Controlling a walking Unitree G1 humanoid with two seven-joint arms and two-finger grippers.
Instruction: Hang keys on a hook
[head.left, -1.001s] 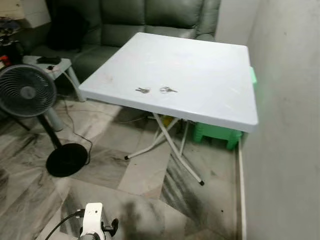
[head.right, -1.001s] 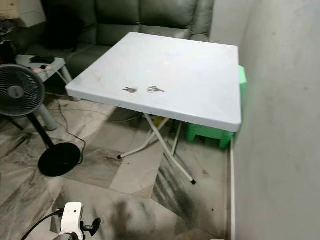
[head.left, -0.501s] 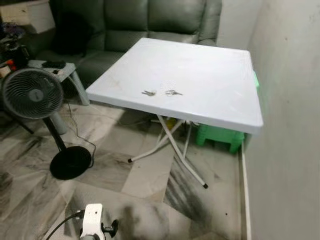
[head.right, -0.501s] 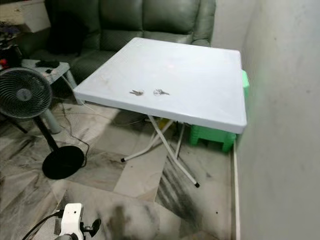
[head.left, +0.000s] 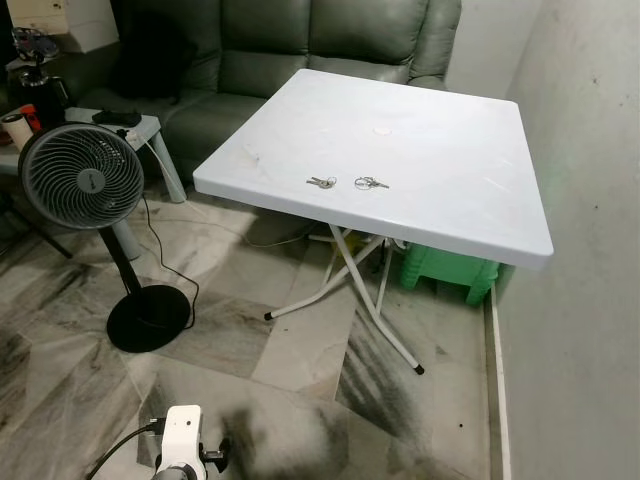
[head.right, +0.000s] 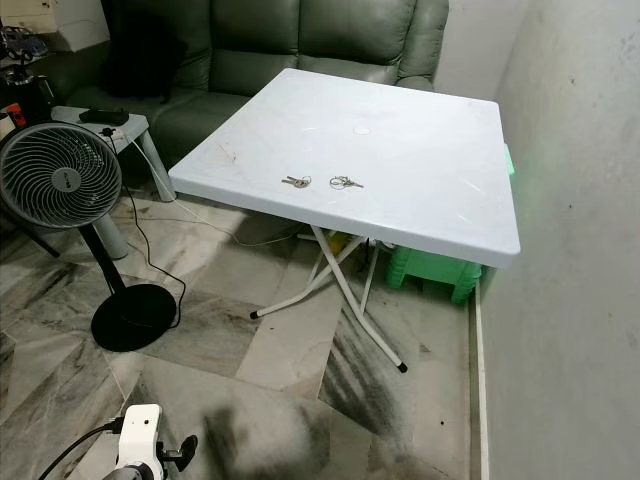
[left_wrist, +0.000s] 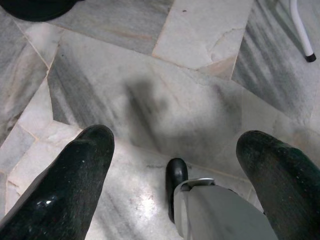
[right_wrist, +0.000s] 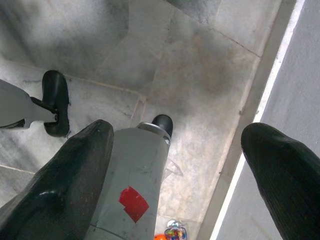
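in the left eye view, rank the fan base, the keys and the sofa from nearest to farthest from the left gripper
The left gripper hangs low over the floor, by the wrist unit at the view's bottom left.
1. Fan base: on the floor, left, just ahead.
2. Keys: two sets near the table's front edge, farther ahead.
3. Sofa: behind the table, farthest.

Even, fairly bright indoor light, sharp head views, soft shadows on the marble floor (head.left: 300, 350)
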